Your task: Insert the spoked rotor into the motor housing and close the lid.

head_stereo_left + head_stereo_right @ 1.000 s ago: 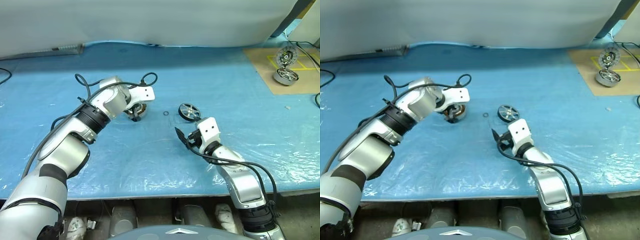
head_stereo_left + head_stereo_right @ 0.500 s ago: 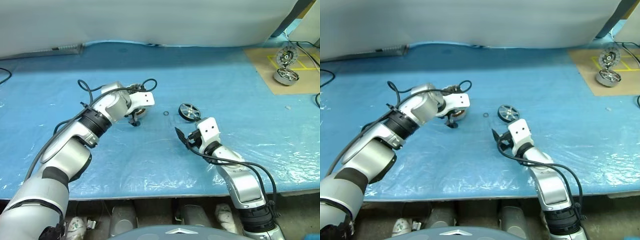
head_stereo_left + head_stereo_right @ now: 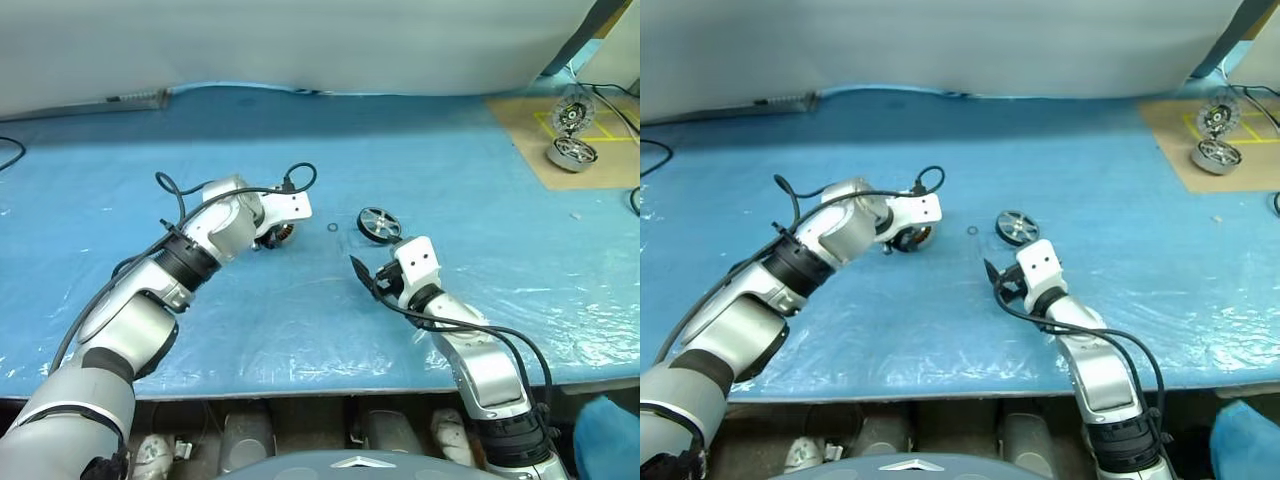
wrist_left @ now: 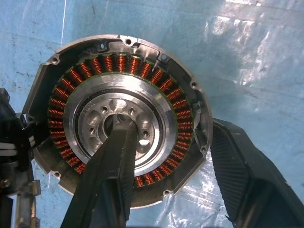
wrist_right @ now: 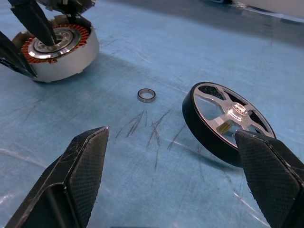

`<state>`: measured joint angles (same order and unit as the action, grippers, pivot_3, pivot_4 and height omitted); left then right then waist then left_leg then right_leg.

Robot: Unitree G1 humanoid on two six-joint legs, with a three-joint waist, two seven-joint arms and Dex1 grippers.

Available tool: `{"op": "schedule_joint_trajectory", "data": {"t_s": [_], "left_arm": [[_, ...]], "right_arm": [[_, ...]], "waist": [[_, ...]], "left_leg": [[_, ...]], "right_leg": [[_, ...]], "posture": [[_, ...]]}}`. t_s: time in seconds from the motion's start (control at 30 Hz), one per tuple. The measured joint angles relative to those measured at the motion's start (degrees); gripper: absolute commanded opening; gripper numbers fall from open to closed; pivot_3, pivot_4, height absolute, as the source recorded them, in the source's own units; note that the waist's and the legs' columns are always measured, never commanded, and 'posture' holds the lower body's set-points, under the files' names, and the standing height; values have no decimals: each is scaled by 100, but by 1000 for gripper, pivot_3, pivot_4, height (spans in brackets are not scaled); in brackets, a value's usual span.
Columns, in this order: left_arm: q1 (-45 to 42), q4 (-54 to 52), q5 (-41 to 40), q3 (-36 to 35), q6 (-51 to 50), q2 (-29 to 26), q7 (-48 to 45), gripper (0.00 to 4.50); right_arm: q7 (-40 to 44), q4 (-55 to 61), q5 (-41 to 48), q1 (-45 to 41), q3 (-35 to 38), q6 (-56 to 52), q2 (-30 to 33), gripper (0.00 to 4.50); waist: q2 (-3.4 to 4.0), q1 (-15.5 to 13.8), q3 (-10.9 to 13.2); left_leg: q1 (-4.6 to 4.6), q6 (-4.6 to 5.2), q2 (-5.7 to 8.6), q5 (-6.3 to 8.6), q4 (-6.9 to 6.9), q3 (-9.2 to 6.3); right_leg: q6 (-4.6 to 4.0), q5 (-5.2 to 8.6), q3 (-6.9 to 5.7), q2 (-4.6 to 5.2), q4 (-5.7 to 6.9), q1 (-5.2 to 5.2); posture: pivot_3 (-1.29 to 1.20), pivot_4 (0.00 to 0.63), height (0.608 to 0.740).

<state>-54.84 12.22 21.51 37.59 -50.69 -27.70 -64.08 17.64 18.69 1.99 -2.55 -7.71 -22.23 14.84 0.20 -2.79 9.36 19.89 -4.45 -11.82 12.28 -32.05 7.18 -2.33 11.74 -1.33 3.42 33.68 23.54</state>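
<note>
Left wrist view: left gripper (image 4: 171,175) fingers straddle the motor housing (image 4: 118,118) rim. Spoked rotor (image 5: 228,123) lies apart on the bench; right gripper (image 5: 185,185) gapes wide. Insertion and closing remain.

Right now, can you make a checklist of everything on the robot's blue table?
Surface: blue plastic sheet, wrinkled.
Job's things: motor housing flat, copper windings up; spoked rotor tilted on its rim, apart from it; lid cannot be made out.
Clutter: small ring between housing and rotor; two more motor parts on a brown board, far right.
Hands: left hand straddles the housing's rim, one finger over its centre; right hand open, facing the rotor.
Cables: black cable looped over the left wrist.
Surroundings: grey cloth behind.
</note>
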Motion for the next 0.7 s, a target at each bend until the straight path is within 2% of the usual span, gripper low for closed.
{"op": "schedule_joint_trajectory", "data": {"t_s": [0.27, 0.5, 0.7], "left_arm": [[437, -1480, -143, 117, -1243, -213, -196, 1974], [504, -2191, -545, 302, -2084, -329, -155, 1974], [416, -2414, -960, 455, -2305, -423, -20, 3961]], "right_arm": [[-174, -48, -71, 106, -32, 111, -206, 4500], [-220, -89, -106, 164, -93, 185, -300, 4500], [-142, -222, -106, 125, -86, 195, -249, 4500]], "waist": [[2, 22, 1], [5, 37, 2], [8, 39, 6]], "left_leg": [[-2, 0, 0, 0, 15, 0], [-4, 0, 0, 0, 14, 1], [10, 0, 0, 0, 14, 1]], "right_leg": [[-6, 5, -4, -1, -5, 1], [-6, 6, -4, -1, -4, 1], [-6, 6, -4, -2, -3, 15]], "posture": [[0, 150, 740], [0, 150, 740], [0, 150, 740]]}}
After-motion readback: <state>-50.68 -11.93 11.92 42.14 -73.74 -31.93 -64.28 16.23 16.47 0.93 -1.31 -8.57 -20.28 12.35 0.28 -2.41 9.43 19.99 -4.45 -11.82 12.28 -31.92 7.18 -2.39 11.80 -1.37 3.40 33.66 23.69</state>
